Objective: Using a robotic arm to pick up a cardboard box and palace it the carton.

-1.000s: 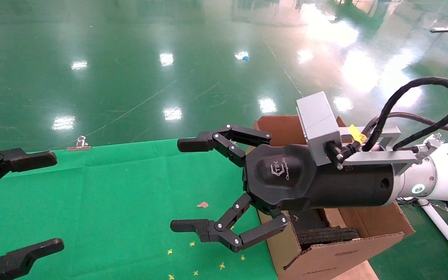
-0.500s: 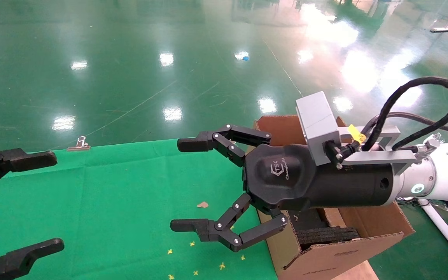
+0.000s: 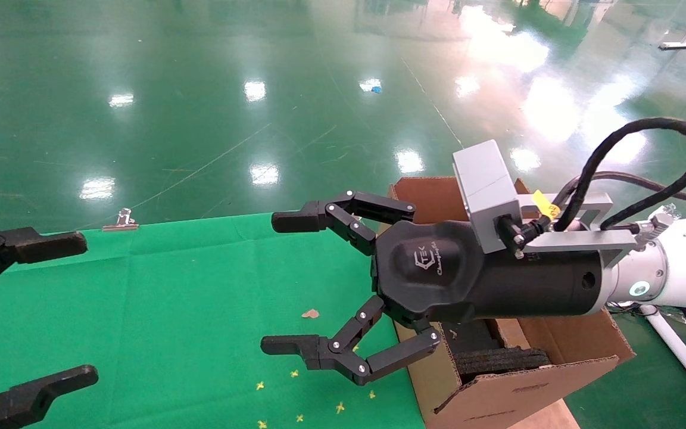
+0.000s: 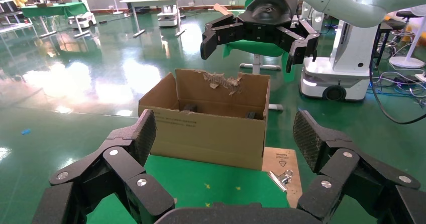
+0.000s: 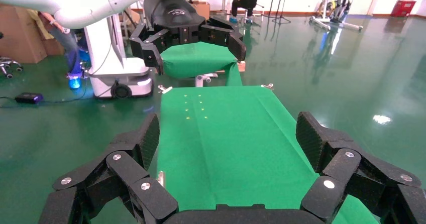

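Nothing moved, right gripper spread empty beside carton, left gripper spread

The robotic arm hides much of the carton interior, and the frame edge crops the left gripper.

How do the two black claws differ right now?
The right tool reaches in over the green cloth beside the carton, its whole body and white arm showing. Of the left tool, only the fingers poke in at the cloth's edge. Both are black, spread open and hold nothing.
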